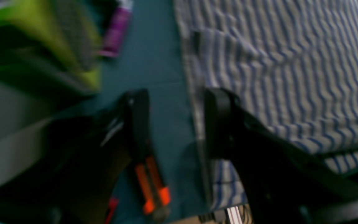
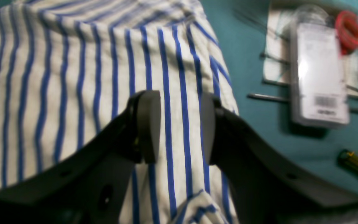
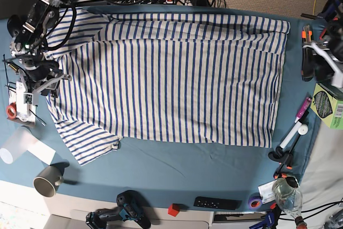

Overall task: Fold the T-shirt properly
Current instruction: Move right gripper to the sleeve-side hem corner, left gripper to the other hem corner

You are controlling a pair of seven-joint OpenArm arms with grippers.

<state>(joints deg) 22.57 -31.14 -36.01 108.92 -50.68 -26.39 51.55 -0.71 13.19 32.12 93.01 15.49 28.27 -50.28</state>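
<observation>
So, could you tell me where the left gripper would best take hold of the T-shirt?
Probably at the hem edge of the T-shirt, coming straight down. The shirt lies flat on the blue table, so only an edge offers something to pinch. In the left wrist view the left gripper hangs open, straddling that edge, one finger over the cloth, the other over bare table.

Along the near edge of the blue table (image 3: pixel 177 172) we see a grey mug (image 3: pixel 47 180), a drill (image 3: pixel 115 216), a small red cube (image 3: pixel 173 209) and a black remote (image 3: pixel 217 203); at the right sit a green box (image 3: pixel 328 105) and a purple-capped marker (image 3: pixel 303 109); an orange-and-black cutter (image 1: pixel 149 183) lies blurred in the left wrist view.
</observation>
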